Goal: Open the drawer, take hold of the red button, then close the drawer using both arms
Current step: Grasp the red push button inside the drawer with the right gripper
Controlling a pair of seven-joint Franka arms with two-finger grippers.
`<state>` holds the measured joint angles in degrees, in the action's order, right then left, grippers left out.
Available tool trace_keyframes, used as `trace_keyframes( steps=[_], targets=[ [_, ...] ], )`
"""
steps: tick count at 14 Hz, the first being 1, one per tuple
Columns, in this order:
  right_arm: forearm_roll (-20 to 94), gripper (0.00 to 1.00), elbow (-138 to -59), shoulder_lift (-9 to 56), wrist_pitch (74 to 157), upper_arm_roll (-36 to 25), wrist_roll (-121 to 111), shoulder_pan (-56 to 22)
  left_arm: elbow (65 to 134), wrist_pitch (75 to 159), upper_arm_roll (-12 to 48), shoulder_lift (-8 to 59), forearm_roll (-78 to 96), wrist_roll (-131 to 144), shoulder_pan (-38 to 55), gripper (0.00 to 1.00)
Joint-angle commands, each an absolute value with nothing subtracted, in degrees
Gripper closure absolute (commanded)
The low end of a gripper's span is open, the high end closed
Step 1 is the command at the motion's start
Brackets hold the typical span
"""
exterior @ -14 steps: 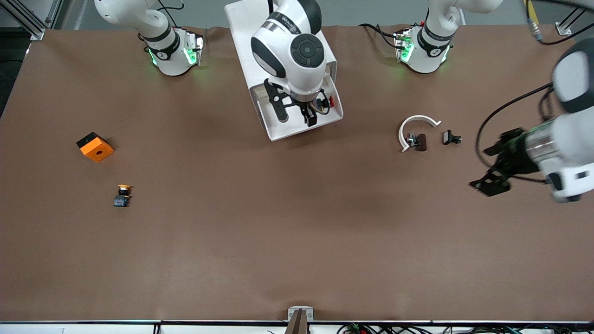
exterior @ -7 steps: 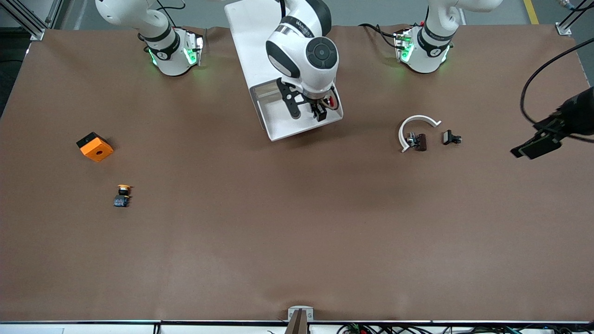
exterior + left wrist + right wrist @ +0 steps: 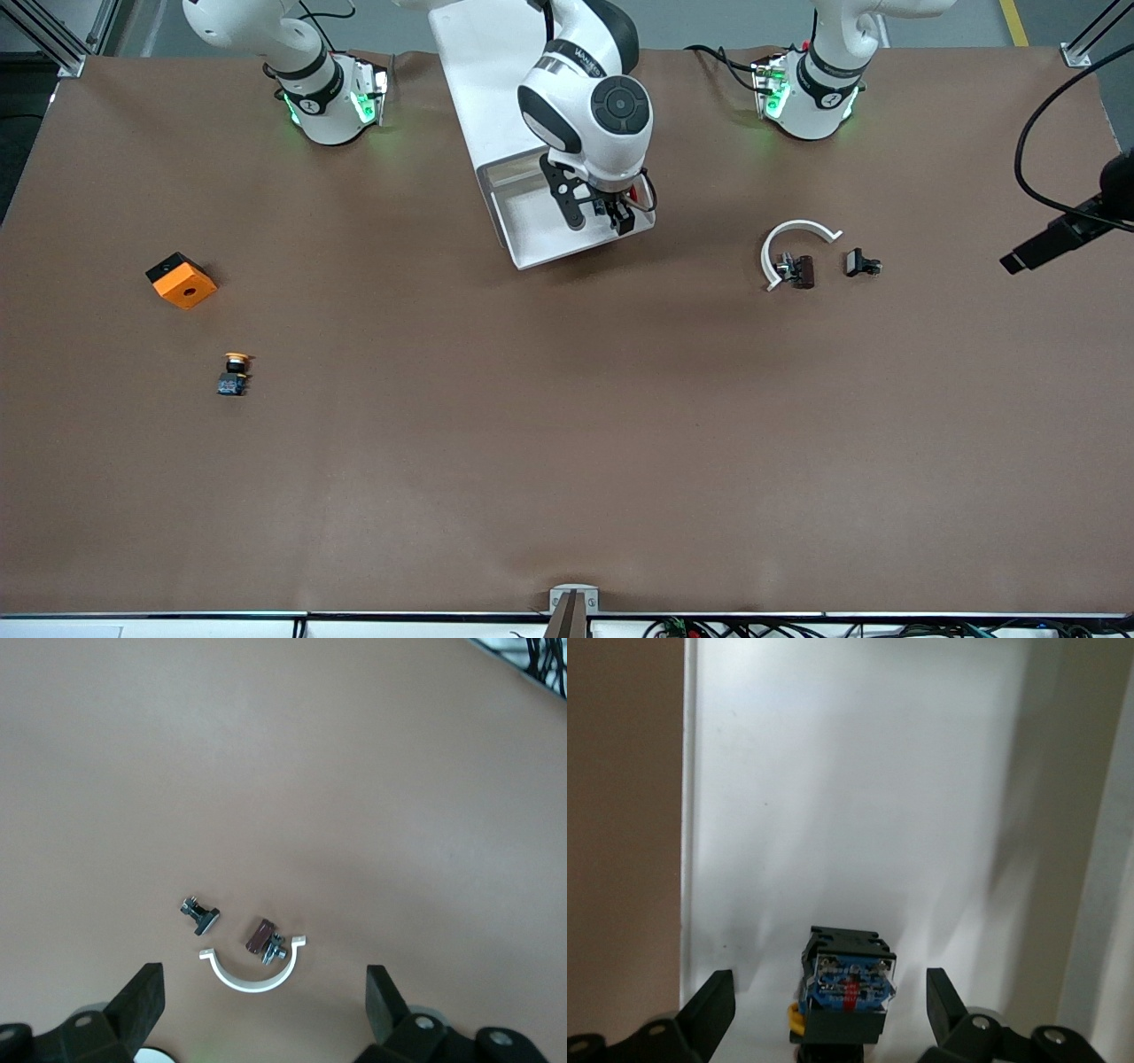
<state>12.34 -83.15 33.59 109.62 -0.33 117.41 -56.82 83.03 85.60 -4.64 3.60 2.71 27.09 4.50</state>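
One button (image 3: 846, 981), blue-black blocky base, between right gripper (image 3: 824, 1010) parted jaws, left gripper (image 3: 266, 1014) released.

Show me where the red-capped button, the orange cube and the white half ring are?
button (image 3: 849, 981): right wrist view, its blue-and-black base, inside the open drawer.
orange cube (image 3: 182, 281): front view, its top face by the hole.
white half ring (image 3: 791, 229): front view, top of its arc.

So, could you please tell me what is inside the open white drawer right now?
The button lies on the floor of the drawer, between the open fingers of the right gripper. In the front view the arm covers most of it; only a bit of red shows.
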Motion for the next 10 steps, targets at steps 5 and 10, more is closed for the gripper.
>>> trace_keyframes(
  steps=[5,10],
  targets=[
    [15.91,1.00,-81.21,34.98,111.27,-0.88,114.70,-57.30,92.11,88.94,-0.09,-3.86,1.67,16.18,-0.26,0.00],
    [16.35,1.00,-79.02,34.89,110.31,-0.88,113.29,-56.61,94.31,89.91,1.84,-6.33,0.00,12.57,-0.61,0.00]
  ],
)
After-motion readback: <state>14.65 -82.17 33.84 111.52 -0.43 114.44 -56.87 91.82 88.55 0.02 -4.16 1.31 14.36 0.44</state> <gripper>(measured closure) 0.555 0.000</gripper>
